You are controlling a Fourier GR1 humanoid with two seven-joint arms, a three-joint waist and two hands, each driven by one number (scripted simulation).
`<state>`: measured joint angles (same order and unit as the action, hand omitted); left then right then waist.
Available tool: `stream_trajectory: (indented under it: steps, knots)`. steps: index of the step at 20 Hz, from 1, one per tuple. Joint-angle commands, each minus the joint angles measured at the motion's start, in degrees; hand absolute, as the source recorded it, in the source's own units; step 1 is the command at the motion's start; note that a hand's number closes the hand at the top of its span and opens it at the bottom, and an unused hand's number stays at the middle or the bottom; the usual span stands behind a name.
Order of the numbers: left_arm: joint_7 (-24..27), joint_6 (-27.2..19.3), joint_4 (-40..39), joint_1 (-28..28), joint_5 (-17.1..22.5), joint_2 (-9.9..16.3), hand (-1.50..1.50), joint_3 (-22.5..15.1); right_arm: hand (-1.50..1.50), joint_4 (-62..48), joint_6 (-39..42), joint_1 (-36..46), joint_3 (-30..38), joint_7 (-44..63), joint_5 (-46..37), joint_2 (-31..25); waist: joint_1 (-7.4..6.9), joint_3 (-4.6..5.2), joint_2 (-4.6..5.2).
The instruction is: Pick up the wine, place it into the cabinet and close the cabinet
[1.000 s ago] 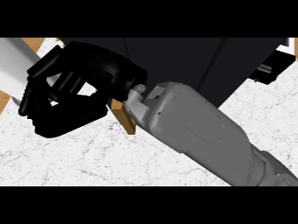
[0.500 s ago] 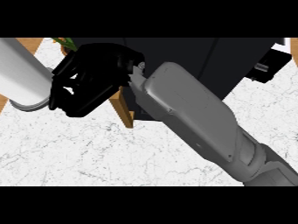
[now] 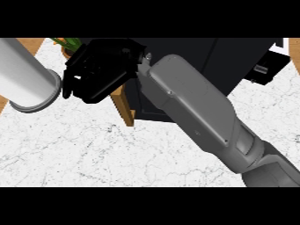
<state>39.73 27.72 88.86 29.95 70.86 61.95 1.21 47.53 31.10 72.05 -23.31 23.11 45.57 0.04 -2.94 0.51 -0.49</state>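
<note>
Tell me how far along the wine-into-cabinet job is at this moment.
No wine bottle shows on the marble counter, so it may already be stowed, though the dark cabinet's inside cannot be seen. In hand: the right hand, fingers curled, sits at the top of the wooden cabinet door, which stands ajar. Left: swinging that door shut. A white cylinder lies at the left.

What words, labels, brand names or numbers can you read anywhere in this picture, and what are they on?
None: no text, label, brand or number shows anywhere in the head view.
The cabinet is plain dark, with no marking.
The white cylinder at the left carries no print.
The right hand and its grey forearm show no lettering.
The marble counter has only veining.
No bottle label is visible.
</note>
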Motion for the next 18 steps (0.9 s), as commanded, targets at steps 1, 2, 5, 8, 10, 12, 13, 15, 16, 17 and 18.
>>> stream_trajectory:
  steps: [1, 2, 5, 8, 10, 12, 13, 15, 16, 17, 18]
  knots:
    - [0.4, 3.0, -1.3, -1.4, -0.5, -0.7, -1.5, 1.2, 1.5, -8.7, 2.5, 1.8, 5.5, -2.0, 1.8, -1.6, 0.3, -0.43, 1.31]
    - [-0.8, 4.3, -2.2, -1.2, 1.1, 0.8, -1.5, 3.1, 1.5, -8.4, 2.4, 2.0, 5.5, -1.3, 2.2, -1.9, 0.52, -0.46, 1.09]
    - [-1.0, 4.5, -2.3, -1.7, -0.4, -1.6, -1.5, 1.8, 1.5, -9.7, 0.9, 1.6, 5.4, -5.3, 0.0, -3.0, 0.56, -0.41, 1.18]
    - [-2.0, 2.2, -1.7, -3.8, -0.1, -2.2, -1.5, 1.8, 1.5, -10.0, -1.8, 1.9, 6.2, -8.6, -2.3, -6.0, 1.46, -0.39, 1.61]
    - [-2.1, 3.1, -1.5, -1.7, -1.0, -2.0, -1.5, 2.3, 1.5, -9.3, -5.3, 1.3, 6.6, -11.0, -4.3, -7.9, 0.83, -0.44, 1.22]
    - [-2.7, 1.1, 0.0, -2.9, -0.9, -2.2, -1.5, 2.4, 1.5, -9.5, -6.3, 1.7, 7.2, -11.4, -4.8, -9.0, 1.28, -0.49, 1.43]
    - [-3.1, 2.2, -0.4, -2.7, -1.3, -1.8, -1.5, 2.3, 1.5, -9.0, -6.3, 0.7, 7.4, -12.7, -5.1, -9.3, 1.52, -0.46, 1.47]
    - [-3.7, 2.0, 0.1, -3.5, -1.2, -1.7, -1.5, 2.5, 1.5, -9.2, -6.8, 0.7, 7.2, -13.2, -5.6, -8.6, 1.62, -0.44, 1.57]
    - [-3.4, 1.6, 1.2, -3.1, -2.3, -2.3, -1.5, 1.9, 1.5, -9.5, -7.0, 1.1, 7.3, -13.0, -5.6, -8.7, 1.01, -0.44, 1.47]
    - [-3.7, 1.8, 0.7, -3.6, -2.0, -1.9, -1.5, 2.3, 1.5, -9.0, -6.8, 1.0, 7.7, -13.4, -5.5, -9.6, 1.62, -0.44, 1.47]
    - [-3.2, 2.3, 0.9, -3.0, -2.8, -3.1, -1.5, 1.7, 1.5, -9.4, -6.2, -0.5, 7.3, -13.9, -5.7, -9.5, 1.21, -0.38, 1.55]
